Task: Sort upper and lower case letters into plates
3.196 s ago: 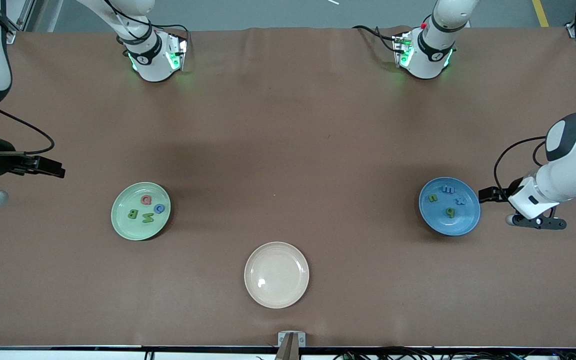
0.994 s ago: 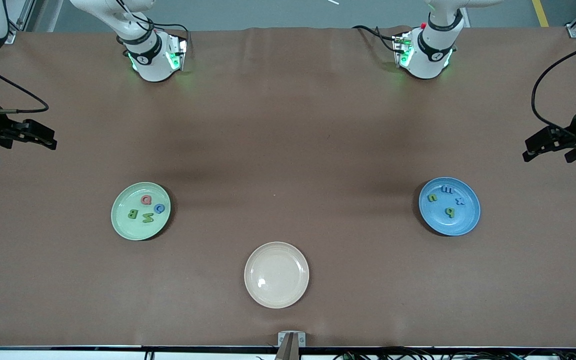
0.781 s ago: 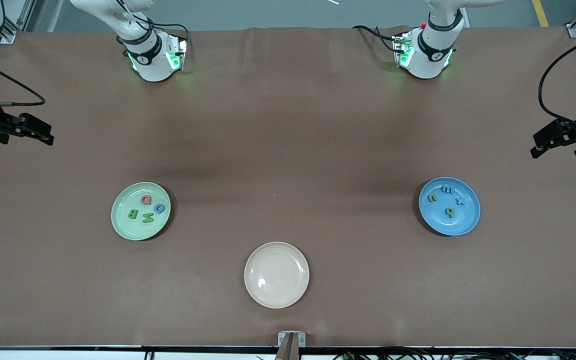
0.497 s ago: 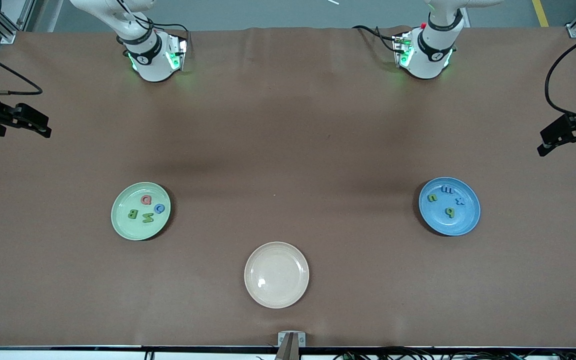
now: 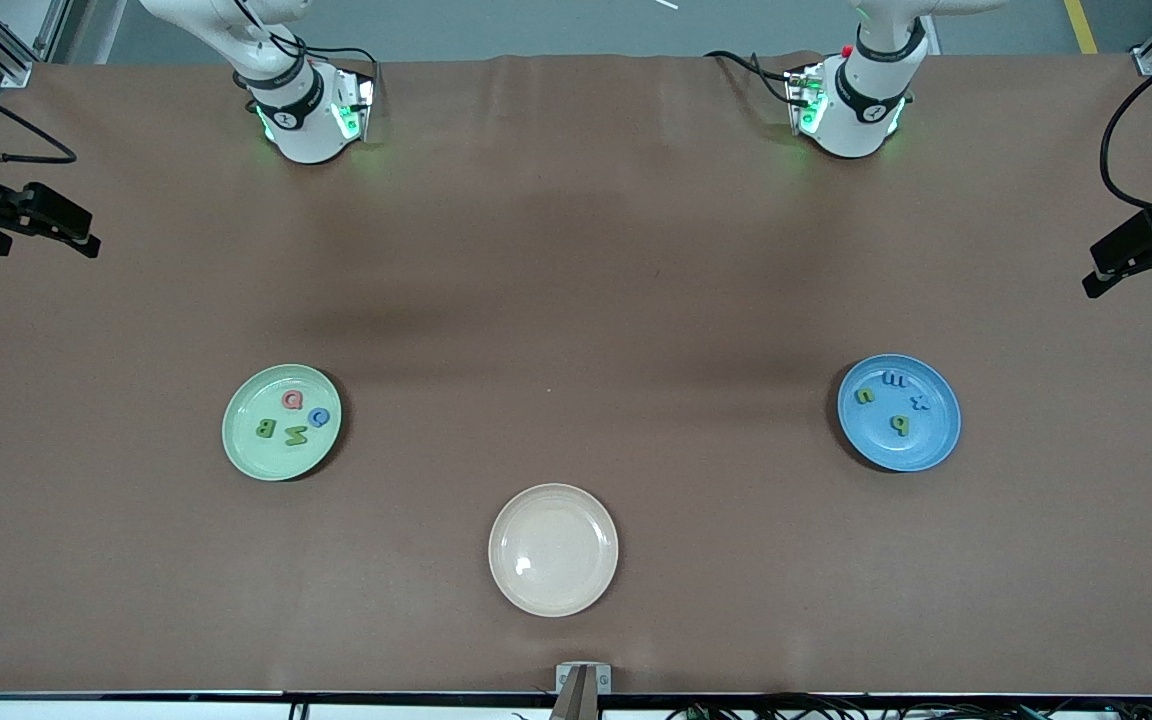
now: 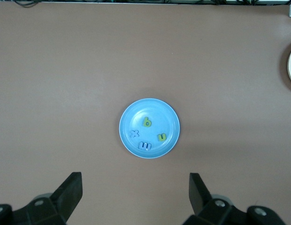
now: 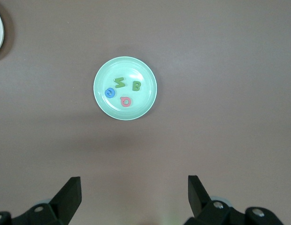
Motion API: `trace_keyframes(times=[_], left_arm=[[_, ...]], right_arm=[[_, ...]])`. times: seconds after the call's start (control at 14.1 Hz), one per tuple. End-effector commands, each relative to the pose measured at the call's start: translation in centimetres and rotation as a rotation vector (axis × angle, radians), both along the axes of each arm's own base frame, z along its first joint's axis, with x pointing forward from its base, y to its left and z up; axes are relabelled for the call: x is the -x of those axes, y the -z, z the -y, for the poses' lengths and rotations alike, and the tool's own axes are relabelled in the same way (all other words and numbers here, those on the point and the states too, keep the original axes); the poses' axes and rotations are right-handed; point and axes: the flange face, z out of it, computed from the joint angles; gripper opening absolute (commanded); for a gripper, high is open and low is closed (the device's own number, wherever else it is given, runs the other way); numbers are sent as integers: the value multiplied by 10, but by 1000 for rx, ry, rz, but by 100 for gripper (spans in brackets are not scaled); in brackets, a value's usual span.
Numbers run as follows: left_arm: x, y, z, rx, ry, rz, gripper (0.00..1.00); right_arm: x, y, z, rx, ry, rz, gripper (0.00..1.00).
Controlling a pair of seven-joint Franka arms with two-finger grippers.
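A mint green plate [image 5: 266,455] toward the right arm's end holds upper-case letters: red Q [image 5: 291,400], blue C, green B and M. A blue plate [image 5: 896,450] toward the left arm's end holds lower-case letters: u [image 5: 866,395], m, x and b. My right gripper [image 5: 48,245] hangs open and empty at its end of the table, looking down at the mint plate [image 7: 124,68]. My left gripper [image 5: 1134,288] hangs open and empty at the other end, with the blue plate [image 6: 159,115] below it. In the wrist views both grippers [image 6: 134,178] [image 7: 134,180] have nothing between their fingers.
An empty cream-beige plate [image 5: 553,549] lies midway between the two plates, nearer to the front camera. A small metal bracket [image 5: 583,678] sits at the table's front edge. The arm bases [image 5: 306,120] [image 5: 851,110] stand along the back edge.
Both arms have kept drawing away from their plates, out toward their own ends of the table. The grippers stayed open. Plates and letters have not moved.
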Motion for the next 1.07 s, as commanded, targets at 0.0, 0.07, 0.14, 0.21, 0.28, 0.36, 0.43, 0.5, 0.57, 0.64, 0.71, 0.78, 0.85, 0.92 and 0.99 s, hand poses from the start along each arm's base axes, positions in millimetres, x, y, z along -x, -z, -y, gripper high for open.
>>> trace_keyframes(times=[0.0,0.07,0.14,0.21,0.28,0.36,0.43,0.5,0.57,0.64,0.71,0.78,0.85,0.92,0.99], left_arm=[[-3,-6,0,16,-4,-17,100],[0,-6,0,17,3,-32,100],[3,-4,0,18,4,-52,100],[4,-5,-1,19,2,-55,100],[5,-5,-1,19,2,-55,100],[5,-4,-1,18,0,-55,100],[5,-5,2,12,-1,-48,100],[4,-7,10,7,6,-41,100],[4,-10,14,6,11,-32,100],[4,-11,16,9,5,-29,100],[4,-13,19,12,-21,-27,100],[4,-19,20,20,-60,-17,100],[4,-22,20,21,-68,-11,100],[3,-21,19,14,-62,-12,100],[2,-20,18,4,-43,-13,100]], right_arm=[[9,-2,1,-40,-4,19,100],[9,-3,1,-50,-2,23,100],[9,-5,0,-51,-4,27,100],[9,-5,0,-49,-4,30,100],[9,-5,0,-49,-5,36,100],[8,-6,0,-49,-5,41,100],[8,-6,0,-47,-7,42,100],[8,-7,0,-44,-8,44,100],[8,-7,-1,-38,-10,44,100],[8,-7,0,-37,-13,42,100],[9,-7,0,-35,-14,42,100],[8,-7,1,-34,-14,44,100],[8,-8,2,-32,-14,47,100],[8,-8,2,-24,-14,46,100],[8,-8,3,-14,-18,46,100]])
